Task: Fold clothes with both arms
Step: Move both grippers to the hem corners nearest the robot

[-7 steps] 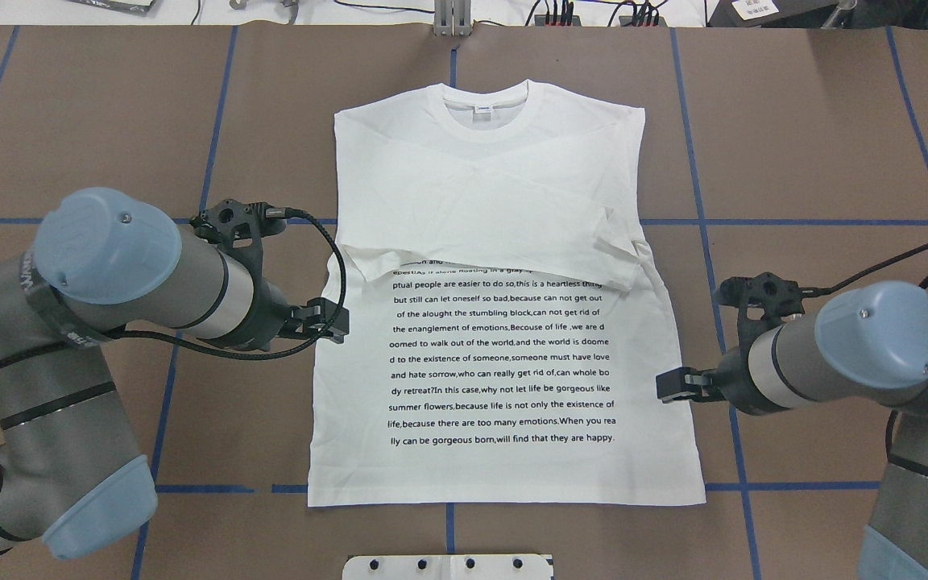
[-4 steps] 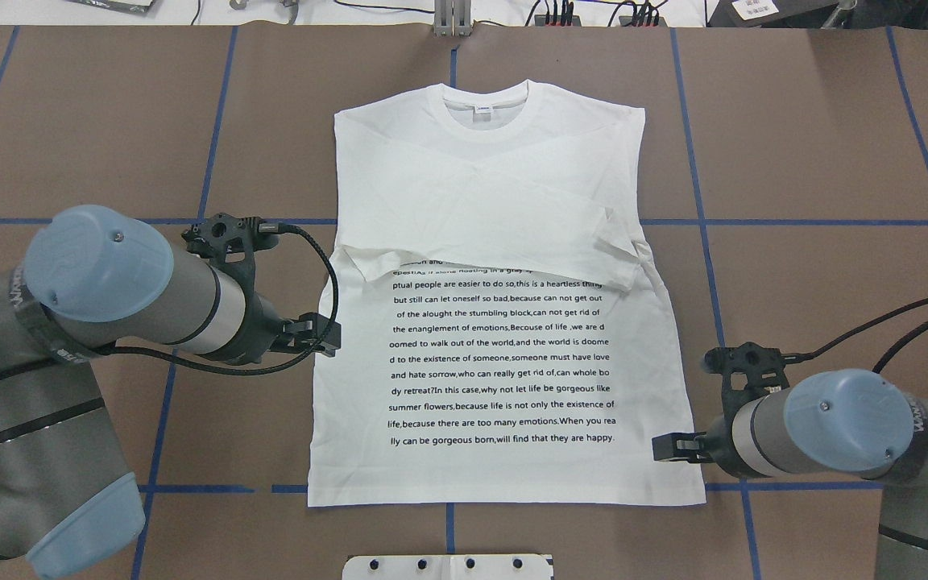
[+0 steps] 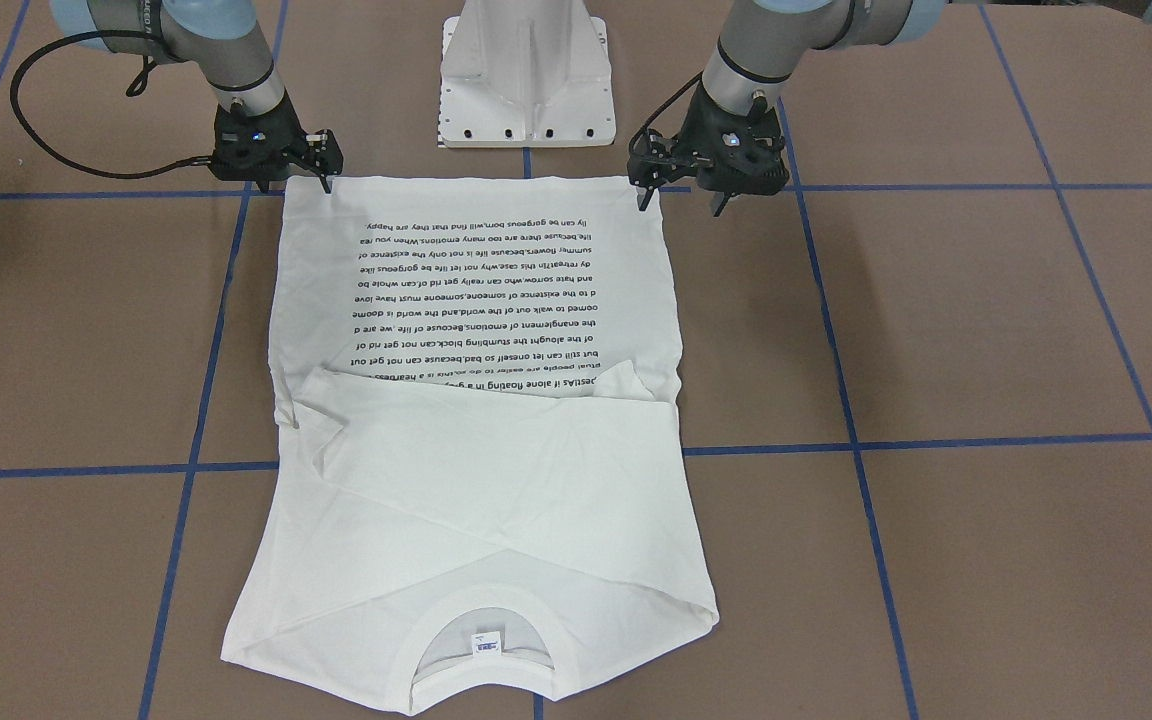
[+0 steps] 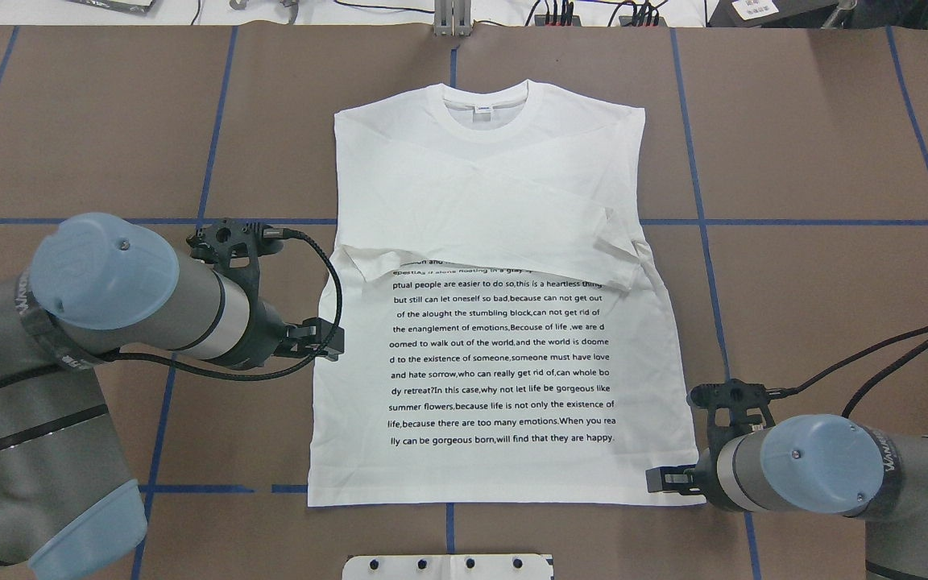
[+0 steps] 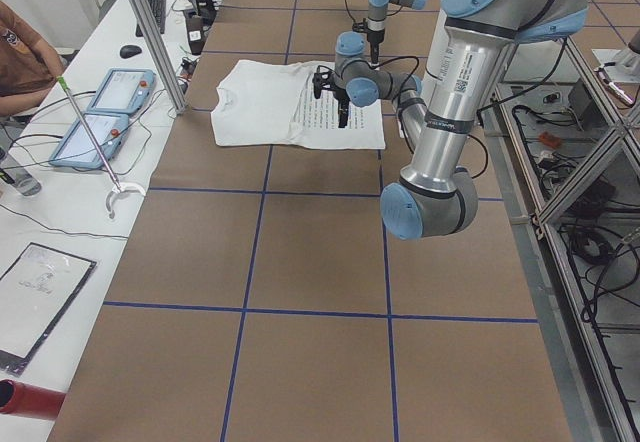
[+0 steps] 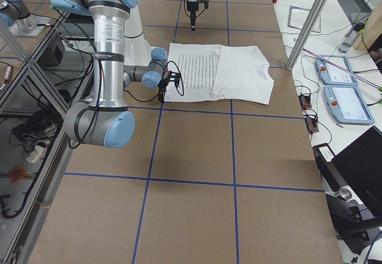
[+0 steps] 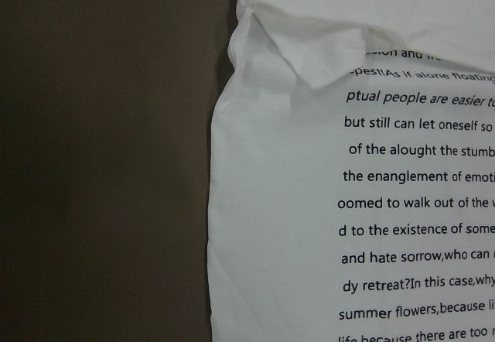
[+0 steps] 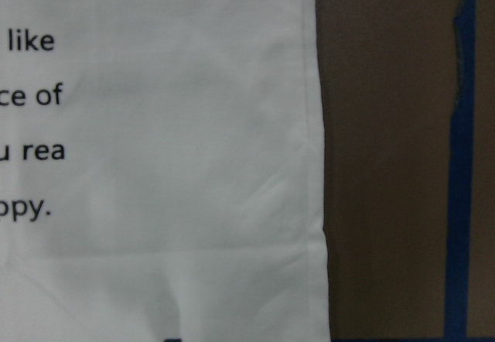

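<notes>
— Left gripper (image 4: 335,339): what has it got?
— Nothing. Its jaws stand wide apart over the white T-shirt's (image 4: 496,185) side edge, left of centre in the overhead view, beside the printed text (image 4: 500,362).
— And the right gripper (image 4: 653,481)?
— Jaws parted too, and empty, at the hem corner at lower right. I cannot tell whether it touches the cloth.
— The shirt?
— Flat on the brown table (image 4: 818,145), collar (image 4: 484,134) at the top, sleeves (image 4: 512,234) folded across the chest.

The white T-shirt (image 4: 504,338) is showing black lines like "but still can let oneself so bad" and "will find that they are happy."
</notes>
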Controlling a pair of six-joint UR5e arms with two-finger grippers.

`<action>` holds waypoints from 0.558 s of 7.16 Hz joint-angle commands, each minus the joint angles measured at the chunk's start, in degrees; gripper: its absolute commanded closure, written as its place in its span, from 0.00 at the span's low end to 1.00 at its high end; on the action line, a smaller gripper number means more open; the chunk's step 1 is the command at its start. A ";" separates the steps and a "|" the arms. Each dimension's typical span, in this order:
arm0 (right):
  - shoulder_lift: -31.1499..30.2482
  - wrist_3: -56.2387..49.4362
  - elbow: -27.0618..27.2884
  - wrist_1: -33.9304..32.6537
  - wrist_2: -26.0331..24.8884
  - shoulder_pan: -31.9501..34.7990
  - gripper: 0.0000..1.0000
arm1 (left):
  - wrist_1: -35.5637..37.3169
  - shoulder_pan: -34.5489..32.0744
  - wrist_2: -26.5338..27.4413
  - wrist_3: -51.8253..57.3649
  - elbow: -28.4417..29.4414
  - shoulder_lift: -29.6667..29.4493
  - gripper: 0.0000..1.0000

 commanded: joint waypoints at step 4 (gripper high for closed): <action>-0.15 0.07 -0.43 0.53 0.65 -0.01 0.47 | 0.09 0.25 0.01 0.03 0.00 0.04 0.01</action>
